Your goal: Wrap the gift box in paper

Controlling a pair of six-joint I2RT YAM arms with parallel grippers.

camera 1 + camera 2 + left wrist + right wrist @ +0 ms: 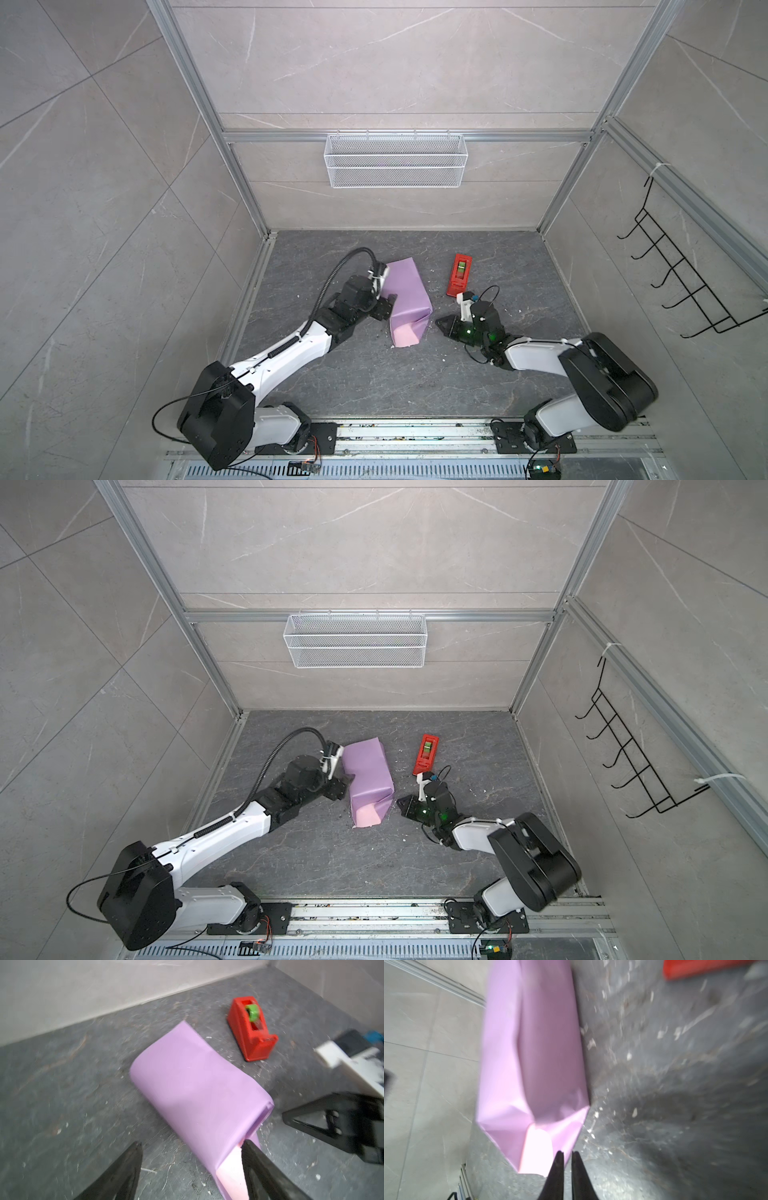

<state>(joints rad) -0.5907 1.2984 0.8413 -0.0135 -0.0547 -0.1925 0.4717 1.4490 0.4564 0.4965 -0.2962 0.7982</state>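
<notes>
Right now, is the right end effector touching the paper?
Apart. The left wrist view shows a strip of bare tabletop between the right end effector tip and the nearest corner of the paper.

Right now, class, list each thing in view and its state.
paper: folded into a lilac sleeve, near end open, pink inside showing.
gift box: not visible.
tape dispenser: upright, green roll loaded.
left gripper: open, gripping nothing.
right gripper: jaws barely parted, empty.

Tiled grey cell, dark slate floor (pixel 374 374).
Pale veined wall tiles (pixel 395 62) sit in an aluminium frame (pixel 240 183); a white mesh basket (pixel 395 160) hangs on the back rail (pixel 274 136), a black hook rack (pixel 683 261) on the right; pale specks (pixel 519 311), perhaps debris, dot the floor.
</notes>
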